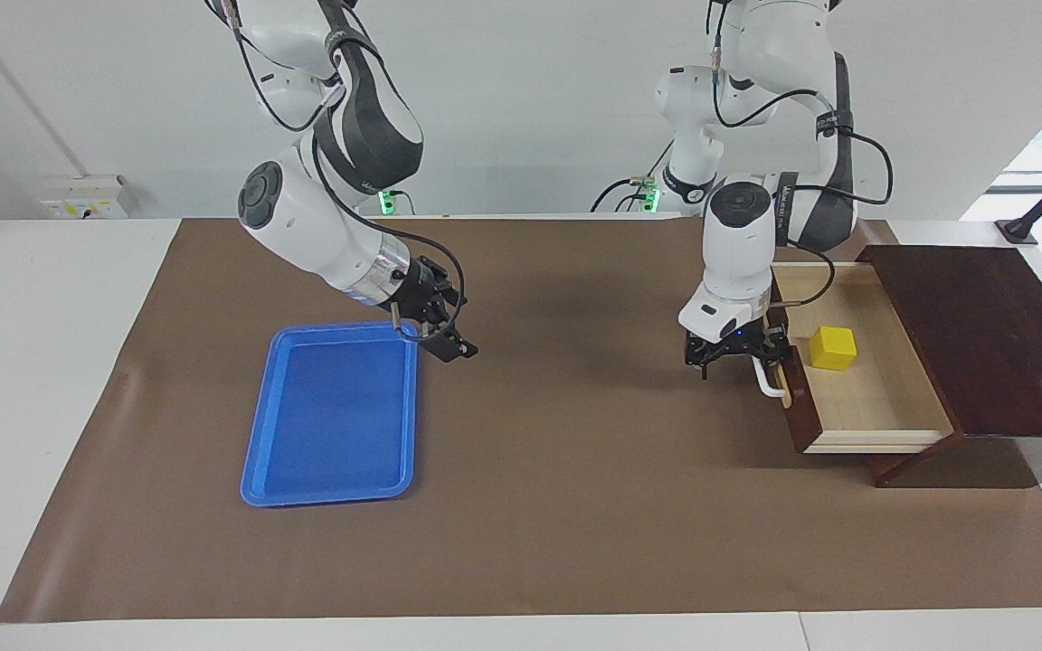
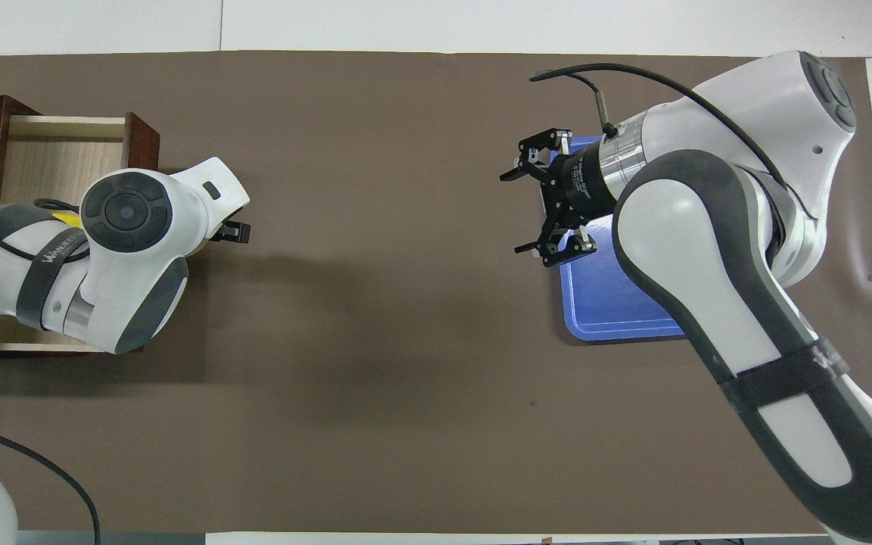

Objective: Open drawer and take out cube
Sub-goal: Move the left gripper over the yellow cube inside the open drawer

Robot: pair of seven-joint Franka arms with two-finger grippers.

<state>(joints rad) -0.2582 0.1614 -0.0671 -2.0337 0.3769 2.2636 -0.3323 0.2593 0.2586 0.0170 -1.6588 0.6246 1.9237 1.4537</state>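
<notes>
Brown paper covered the white table (image 1: 33, 407) from end to end, and every item sat on it. At the left arm's end, the dark brown wooden drawer (image 1: 865, 398) with its pale light-wood interior stood pulled well out of its dark wooden box (image 1: 982, 334), so the opening step looked done. The small bright yellow cube (image 1: 833, 348) rested on the drawer floor, just inside the front panel and close beside the left gripper's fingers. The left gripper (image 1: 738, 354) hung low at the drawer front by the white bar handle (image 1: 767, 384), its fingers spread wide and holding nothing; whether a fingertip touched the handle could not be told, since the wrist hid most of it from above. That position suited having just let go of the handle, I judged. The right gripper (image 1: 435, 330) hovered over the near corner of the flat blue plastic tray (image 1: 331, 416), tilted toward the middle of the table, fingers (image 2: 521, 159) wide apart and empty, well away from the cube. It seemed to wait there, perhaps because the tray was meant to receive the cube.
</notes>
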